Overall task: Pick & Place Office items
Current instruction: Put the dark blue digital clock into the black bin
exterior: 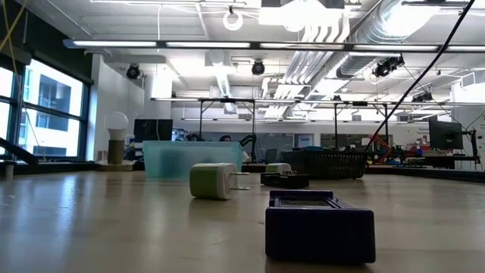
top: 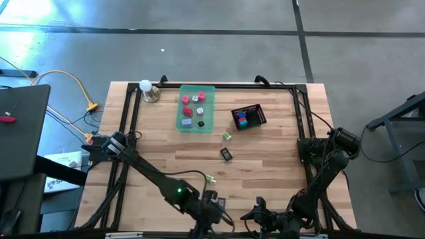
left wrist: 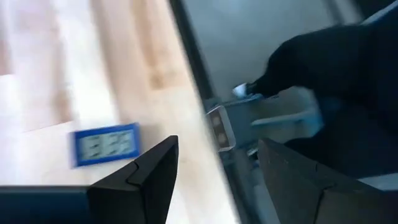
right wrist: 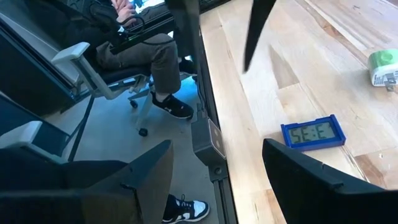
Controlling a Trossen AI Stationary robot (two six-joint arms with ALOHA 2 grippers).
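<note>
Dark left gripper [left wrist: 214, 180], right gripper [right wrist: 214, 180] agape, empty.

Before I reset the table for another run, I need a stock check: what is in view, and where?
Tray: one, translucent green, far centre of the table.
Office items in the tray: about six, pink, red, lavender and dark.
Mesh basket: one, black, right of the tray, holding red and blue pieces.
Charger plugs: two, green-and-white, loose on the wood.
Black piece: one, table centre.
Blue clock: one, near edge.
Bulb lamp: one, white, far left corner.
Seated people: two, beside the table.
Left tool: open, near edge.
Right tool: open, near edge.
</note>
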